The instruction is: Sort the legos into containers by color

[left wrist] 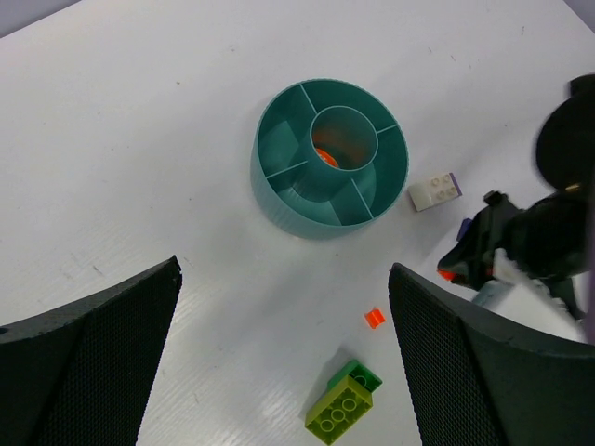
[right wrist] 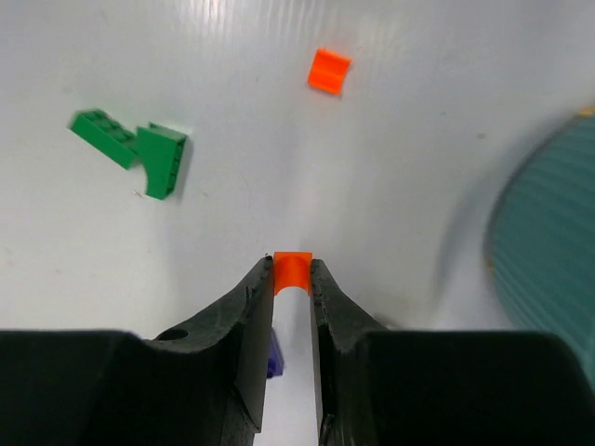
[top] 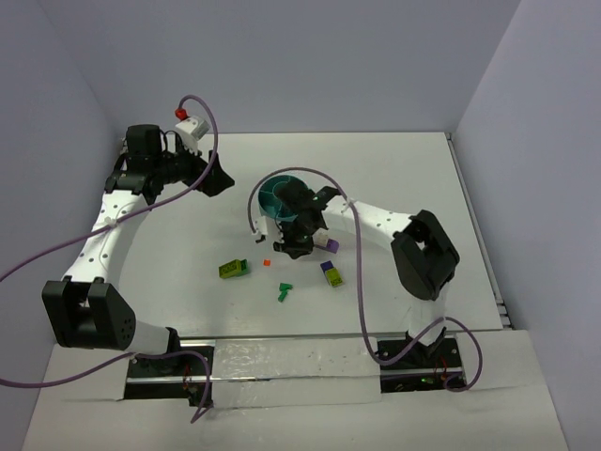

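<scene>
My right gripper [right wrist: 292,282] is shut on a tiny orange-red lego [right wrist: 292,269], pinched at its fingertips just above the table. It hangs just in front of the teal divided bowl [top: 272,193], between the bowl and the loose bricks. A second orange-red bit [right wrist: 329,71] and a dark green piece [right wrist: 135,144] lie on the table beyond it. My left gripper [left wrist: 288,372] stands open and empty above the table, left of the bowl [left wrist: 270,158]. An orange piece [left wrist: 323,158] lies in the bowl's central ring. A lime-green and dark green brick [left wrist: 341,407] lies on the table.
A purple-and-white brick [left wrist: 433,192] lies right of the bowl. A purple-and-yellow brick [top: 331,274] sits nearer the arm bases, with the dark green piece [top: 285,291] left of it. White walls close the table at the back and sides.
</scene>
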You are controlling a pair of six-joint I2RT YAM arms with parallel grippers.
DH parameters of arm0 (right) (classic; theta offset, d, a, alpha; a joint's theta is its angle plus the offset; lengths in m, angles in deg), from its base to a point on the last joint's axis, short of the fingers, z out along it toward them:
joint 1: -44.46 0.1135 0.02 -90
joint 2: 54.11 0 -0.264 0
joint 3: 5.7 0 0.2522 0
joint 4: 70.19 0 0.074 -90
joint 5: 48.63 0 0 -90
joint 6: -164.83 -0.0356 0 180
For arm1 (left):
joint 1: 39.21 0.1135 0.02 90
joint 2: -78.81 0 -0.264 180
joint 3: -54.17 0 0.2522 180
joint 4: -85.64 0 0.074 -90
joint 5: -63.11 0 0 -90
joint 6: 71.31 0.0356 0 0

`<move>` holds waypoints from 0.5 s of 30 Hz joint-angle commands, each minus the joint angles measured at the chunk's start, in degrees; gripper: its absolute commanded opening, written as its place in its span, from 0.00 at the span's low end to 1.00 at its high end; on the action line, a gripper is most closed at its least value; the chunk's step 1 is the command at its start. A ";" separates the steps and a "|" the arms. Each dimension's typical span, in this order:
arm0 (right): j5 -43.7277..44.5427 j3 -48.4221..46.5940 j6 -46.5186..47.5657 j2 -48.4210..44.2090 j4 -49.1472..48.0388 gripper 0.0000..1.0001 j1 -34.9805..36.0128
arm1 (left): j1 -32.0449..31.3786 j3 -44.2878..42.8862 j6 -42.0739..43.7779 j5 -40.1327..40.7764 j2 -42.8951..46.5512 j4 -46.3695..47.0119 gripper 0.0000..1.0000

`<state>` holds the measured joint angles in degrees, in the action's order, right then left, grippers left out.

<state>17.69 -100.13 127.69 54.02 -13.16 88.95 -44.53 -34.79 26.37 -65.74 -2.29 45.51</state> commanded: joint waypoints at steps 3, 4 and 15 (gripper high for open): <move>-5.95 -8.56 -11.63 -8.02 -1.57 0.00 -1.79 | 0.66 0.22 -1.36 -0.52 2.36 2.89 0.99; -6.30 -11.52 -13.00 -8.02 -2.35 0.00 -3.22 | 0.74 0.14 -1.44 -0.52 2.43 2.91 0.99; -2.88 -34.89 -26.03 4.46 -1.70 0.00 -11.16 | 0.83 0.40 -1.39 0.58 1.63 3.25 0.99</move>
<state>13.00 -131.71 106.25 53.98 -15.49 78.12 -44.01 -34.45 25.13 -65.41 -1.98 46.25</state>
